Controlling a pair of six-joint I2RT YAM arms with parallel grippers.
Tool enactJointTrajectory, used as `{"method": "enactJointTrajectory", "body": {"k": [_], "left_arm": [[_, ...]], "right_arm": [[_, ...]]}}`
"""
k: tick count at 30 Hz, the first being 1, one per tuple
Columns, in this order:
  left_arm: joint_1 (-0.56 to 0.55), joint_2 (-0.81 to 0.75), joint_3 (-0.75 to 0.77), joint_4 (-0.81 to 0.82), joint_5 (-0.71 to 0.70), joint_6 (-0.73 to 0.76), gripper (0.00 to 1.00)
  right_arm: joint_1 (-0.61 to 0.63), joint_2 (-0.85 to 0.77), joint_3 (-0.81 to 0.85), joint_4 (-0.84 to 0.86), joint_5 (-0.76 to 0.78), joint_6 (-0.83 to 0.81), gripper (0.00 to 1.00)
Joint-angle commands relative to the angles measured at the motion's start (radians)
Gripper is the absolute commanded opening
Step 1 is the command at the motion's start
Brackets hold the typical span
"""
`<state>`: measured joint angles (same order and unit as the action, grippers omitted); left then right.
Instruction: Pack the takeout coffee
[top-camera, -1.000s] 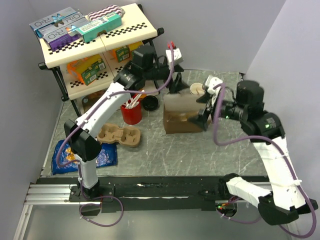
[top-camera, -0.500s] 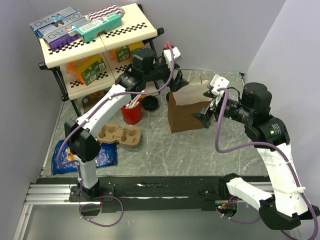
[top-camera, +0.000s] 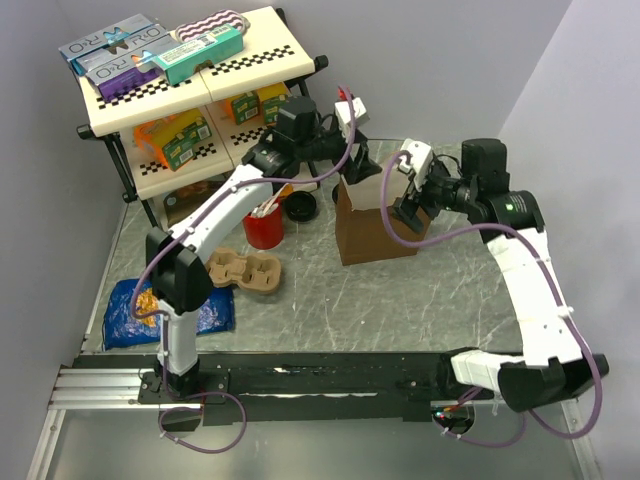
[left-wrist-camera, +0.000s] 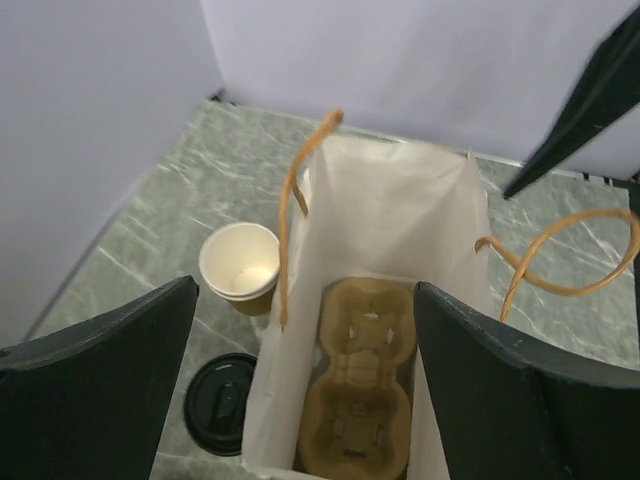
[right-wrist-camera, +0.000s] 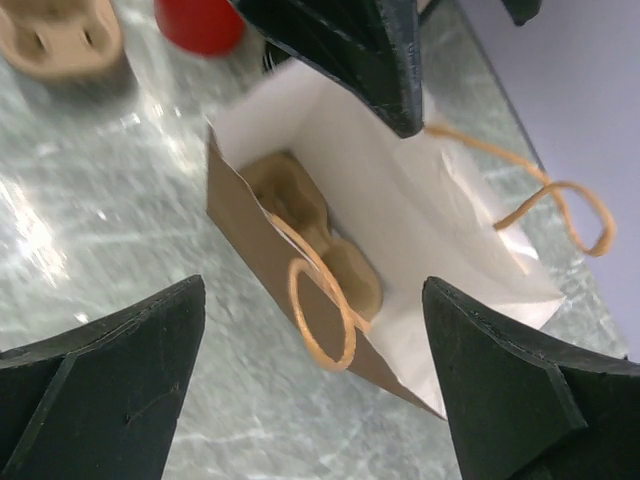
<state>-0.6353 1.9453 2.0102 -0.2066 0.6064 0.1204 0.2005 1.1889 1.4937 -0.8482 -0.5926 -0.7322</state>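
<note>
Both left hand (left-wrist-camera: 305, 290) and right hand (right-wrist-camera: 315, 290) above bag (top-camera: 375, 235); coffee cup beside it.

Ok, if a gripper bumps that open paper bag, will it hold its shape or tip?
The paper bag would probably buckle where touched: thin paper, standing open. It looks light, holding only a pulp cup carrier, so a high push would likely tip or slide it.

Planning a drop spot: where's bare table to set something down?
Free: the table between the paper bag and the near rail, and right of the bag. Crowded: left of the bag, where the red cup, black lid and cup carrier cluster.
</note>
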Motion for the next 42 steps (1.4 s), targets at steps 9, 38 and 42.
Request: {"method": "enactJointTrajectory", "body": {"k": [9,38,42], "left_arm": [[0.002,0.112,0.067,0.003,0.092,-0.030,0.81],[-0.066,0.136,0.119,-0.195,0.079,0.174,0.30],[-0.081,0.121,0.087,-0.200,0.044,0.245,0.54]], "right_arm": [[-0.033,0.084,-0.026,-0.074,-0.035,-0.262,0.87],[0.065,-0.152,-0.228,-0.095,-0.039,-0.104,0.77],[0.065,-0.181,-0.263,-0.086,-0.045,-0.085,0.77]]}}
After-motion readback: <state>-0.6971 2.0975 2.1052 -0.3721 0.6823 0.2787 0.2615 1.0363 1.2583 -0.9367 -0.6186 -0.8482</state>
